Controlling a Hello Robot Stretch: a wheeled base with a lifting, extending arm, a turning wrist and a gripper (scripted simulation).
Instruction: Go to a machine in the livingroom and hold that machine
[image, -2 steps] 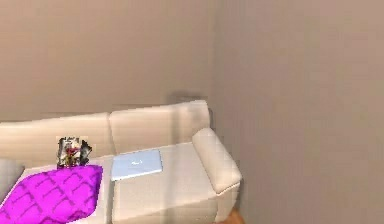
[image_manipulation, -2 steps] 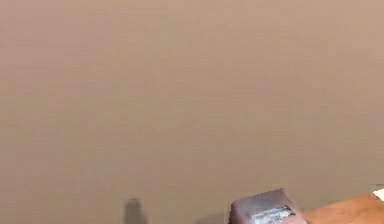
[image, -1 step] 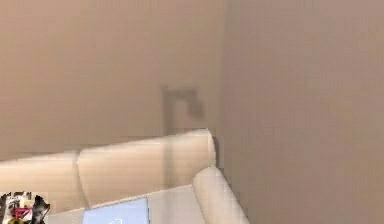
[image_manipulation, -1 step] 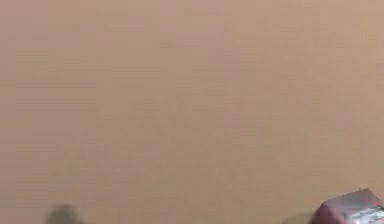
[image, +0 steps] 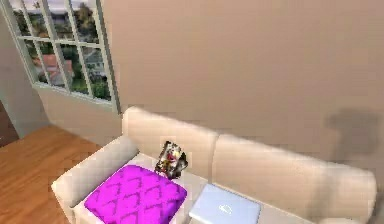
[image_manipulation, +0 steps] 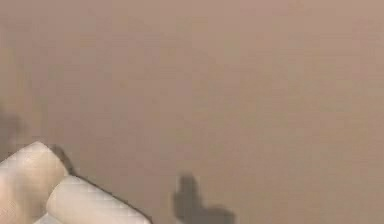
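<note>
Cream sofa (image: 255, 160) against a tan wall (image: 250, 60), with a pale closed laptop (image: 225, 207) lying flat on its seat.
Just beside the laptop lies a purple cushion (image: 135, 195); a small patterned object (image: 172, 158) leans on the backrest; a window (image: 65, 45) sits above the wooden floor (image: 30, 165). The gripper's state cannot be told.

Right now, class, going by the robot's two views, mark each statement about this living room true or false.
1. A magenta cushion lies on the sofa seat. True.
2. The laptop stands on the floor. False: it lies flat on the sofa seat, just right of the cushion.
3. A window is at the forward view's upper left. True.
4. The floor is green carpet. False: it is brown wood.
</note>
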